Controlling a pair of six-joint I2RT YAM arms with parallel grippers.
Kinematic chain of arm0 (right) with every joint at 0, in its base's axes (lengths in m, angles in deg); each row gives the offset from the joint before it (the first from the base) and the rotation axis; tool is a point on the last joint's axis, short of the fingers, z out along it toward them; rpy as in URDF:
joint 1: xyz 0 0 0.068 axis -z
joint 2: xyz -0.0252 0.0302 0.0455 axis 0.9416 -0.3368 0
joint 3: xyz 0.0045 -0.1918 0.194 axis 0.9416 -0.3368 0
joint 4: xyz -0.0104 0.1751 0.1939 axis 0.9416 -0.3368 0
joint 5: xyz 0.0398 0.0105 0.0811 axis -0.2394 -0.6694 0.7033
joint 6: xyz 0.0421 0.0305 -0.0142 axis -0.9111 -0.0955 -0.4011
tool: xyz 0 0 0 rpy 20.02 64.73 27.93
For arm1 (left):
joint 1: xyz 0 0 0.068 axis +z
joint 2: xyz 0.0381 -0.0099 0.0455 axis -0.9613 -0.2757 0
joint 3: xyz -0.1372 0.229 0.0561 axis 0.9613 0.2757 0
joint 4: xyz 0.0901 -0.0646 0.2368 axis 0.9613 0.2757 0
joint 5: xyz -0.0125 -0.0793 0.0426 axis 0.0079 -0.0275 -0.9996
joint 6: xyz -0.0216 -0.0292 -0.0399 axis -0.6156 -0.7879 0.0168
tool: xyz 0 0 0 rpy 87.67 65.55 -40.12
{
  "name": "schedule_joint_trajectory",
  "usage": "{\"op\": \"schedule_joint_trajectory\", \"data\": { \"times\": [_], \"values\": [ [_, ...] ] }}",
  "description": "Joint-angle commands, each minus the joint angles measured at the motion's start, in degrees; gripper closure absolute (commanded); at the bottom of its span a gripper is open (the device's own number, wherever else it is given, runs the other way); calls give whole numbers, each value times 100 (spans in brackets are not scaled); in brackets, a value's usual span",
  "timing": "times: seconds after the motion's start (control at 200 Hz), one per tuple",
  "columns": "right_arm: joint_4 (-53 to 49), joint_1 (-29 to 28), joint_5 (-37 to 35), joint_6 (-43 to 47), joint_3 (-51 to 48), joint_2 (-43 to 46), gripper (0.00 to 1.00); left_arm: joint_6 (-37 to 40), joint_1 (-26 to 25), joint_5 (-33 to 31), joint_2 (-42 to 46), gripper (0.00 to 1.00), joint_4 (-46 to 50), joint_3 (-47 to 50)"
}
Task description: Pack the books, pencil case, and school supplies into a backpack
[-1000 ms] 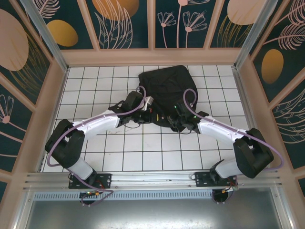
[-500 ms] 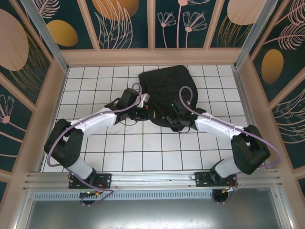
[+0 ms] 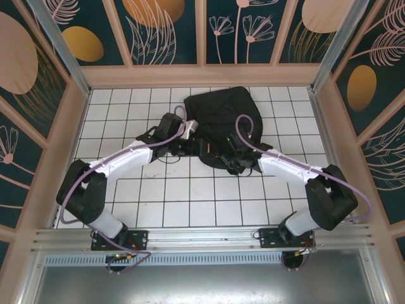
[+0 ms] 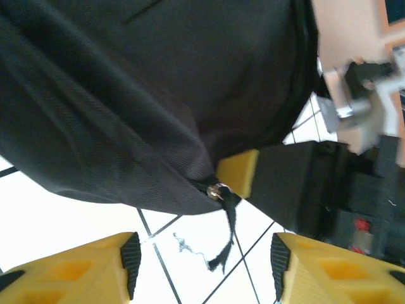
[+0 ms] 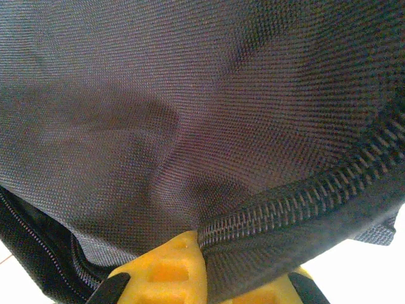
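Top external view: black backpack point(image 3: 221, 117) lying on the white tiled tabletop point(image 3: 190, 196), both arms reaching in to its near edge. Left hand point(image 3: 197, 148) at the backpack's near left corner; right hand point(image 3: 233, 162) at its near edge, just right of the left one.

Left wrist view: left hand point(image 4: 204, 256) spread wide and holding nothing, black-padded fingertips point(image 4: 131, 253) low in the frame, short of the backpack's hem. Hanging from that hem, over bare tile, a small metal zip slider point(image 4: 218, 190) with a dark pull tab point(image 4: 225, 237) dangling towards the gap between the fingertips, touched by neither. Just behind the slider, a yellow finger point(image 4: 239, 172) of the right hand, showing below the backpack's fabric. Small thread-like scrap point(image 4: 185, 244) on the tile beside the tab.

Right wrist view: right hand point(image 5: 205, 285) clamped shut on the backpack, a fold of woven black fabric and a length of zip track point(image 5: 304, 196) pinched between the yellow fingers point(image 5: 161, 266). Cloth bunched and creased above the grip. Second zip line point(image 5: 38, 240) along the backpack's lower left edge, with a sliver of pale tabletop beyond it.
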Motion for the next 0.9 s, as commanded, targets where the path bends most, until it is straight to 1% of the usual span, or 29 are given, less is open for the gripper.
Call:
{"op": "schedule_joint_trajectory", "data": {
  "times": [0.0,0.04,0.08,0.125,0.175,0.235,0.35,0.455,0.606,0.736,0.826,0.896],
  "values": [
    [-304,-36,-99,141,134,-157,100,849,-504,-1065,406,33,691,-260],
    [-295,-33,-78,131,143,-177,100,1009,-642,-1519,494,30,767,-184],
    [-261,-26,-40,112,137,-186,100,1062,-708,-1792,575,27,721,-34],
    [-205,-13,21,77,118,-193,100,1039,-718,-1903,671,27,567,172],
    [-106,29,143,36,85,-206,100,961,-724,-1872,727,27,355,401],
    [-24,73,279,6,59,-214,100,804,-745,-1647,747,28,25,706],
    [39,89,356,1,103,-236,100,440,-756,-1177,761,27,-916,1162],
    [58,103,421,-23,122,-256,100,185,-773,-659,521,28,-1540,1297],
    [134,136,532,-76,86,-250,100,-230,-777,1,396,26,-2788,1706],
    [161,167,601,-121,84,-251,100,-497,-781,404,273,27,-3625,1957],
    [205,209,677,-148,60,-260,100,-754,-777,673,79,31,-4169,2070],
    [202,235,726,-166,65,-269,100,-962,-773,755,-120,32,-4413,2110]
  ]
}}
